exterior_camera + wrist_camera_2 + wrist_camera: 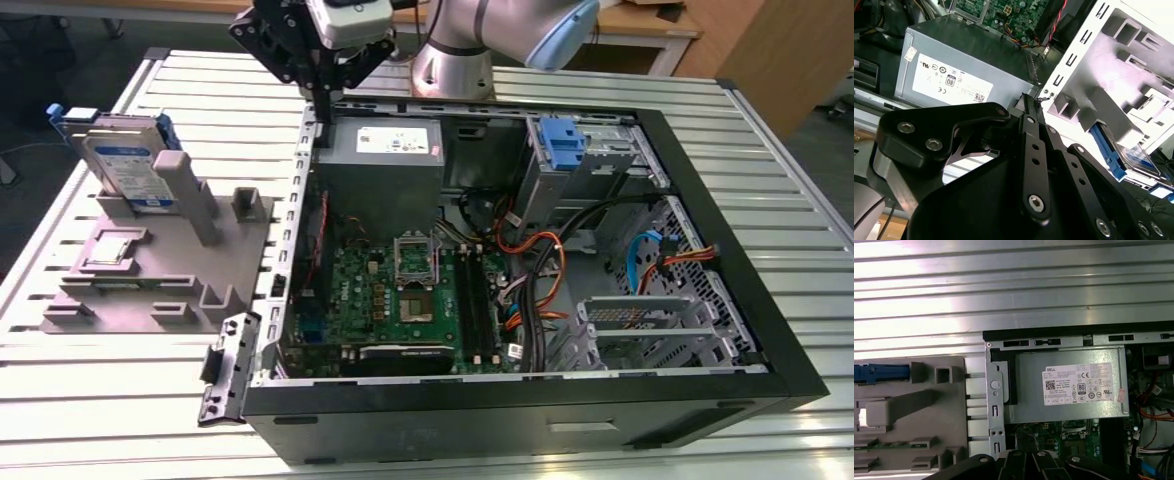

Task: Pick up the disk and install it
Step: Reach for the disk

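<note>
— How far along is the job?

— Hardly begun, by the look of it. The disk [127, 165] stands upright in the grey fixture [160, 290], at nine o'clock from the computer case [747, 330]. The gripper [324, 88] hangs at the case's eleven o'clock, beside the power supply [387, 145] and well apart from the disk. Pickup and installing both remain.

— And its grip?

— The second wrist view shows the fingertips [1029, 107] drawn together, holding nothing. The exterior view adds the drive cage [654, 320] at the case's four o'clock.
</note>
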Robot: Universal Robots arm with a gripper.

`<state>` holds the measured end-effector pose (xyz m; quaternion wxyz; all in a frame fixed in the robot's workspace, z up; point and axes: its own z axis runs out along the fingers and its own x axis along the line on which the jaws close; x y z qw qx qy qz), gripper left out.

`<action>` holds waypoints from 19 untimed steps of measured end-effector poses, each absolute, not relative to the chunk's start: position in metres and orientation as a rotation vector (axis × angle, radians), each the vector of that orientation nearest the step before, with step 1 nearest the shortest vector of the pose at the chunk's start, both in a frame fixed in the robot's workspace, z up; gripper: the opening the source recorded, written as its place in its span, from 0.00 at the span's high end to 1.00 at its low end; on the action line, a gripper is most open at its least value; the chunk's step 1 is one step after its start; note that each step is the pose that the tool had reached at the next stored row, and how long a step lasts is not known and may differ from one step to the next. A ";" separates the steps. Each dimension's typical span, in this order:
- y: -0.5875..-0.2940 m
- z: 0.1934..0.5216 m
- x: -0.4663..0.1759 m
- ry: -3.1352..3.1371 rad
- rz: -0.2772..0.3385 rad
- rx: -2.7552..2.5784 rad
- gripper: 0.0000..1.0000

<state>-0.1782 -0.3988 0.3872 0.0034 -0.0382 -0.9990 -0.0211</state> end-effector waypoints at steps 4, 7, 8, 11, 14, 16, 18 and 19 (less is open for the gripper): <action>-0.399 0.387 -0.179 -3.130 -0.066 -0.120 0.90; -0.399 0.387 -0.180 -3.128 -0.066 -0.120 0.90; -0.399 0.387 -0.180 -3.127 -0.066 -0.120 0.90; -0.399 0.386 -0.181 -3.126 -0.066 -0.120 0.90; -0.399 0.386 -0.181 -3.125 -0.066 -0.120 0.90; -0.399 0.386 -0.182 -3.124 -0.066 -0.120 0.90; -0.399 0.386 -0.182 -3.124 -0.066 -0.120 0.90; -0.399 0.386 -0.183 -3.124 -0.065 -0.120 0.90</action>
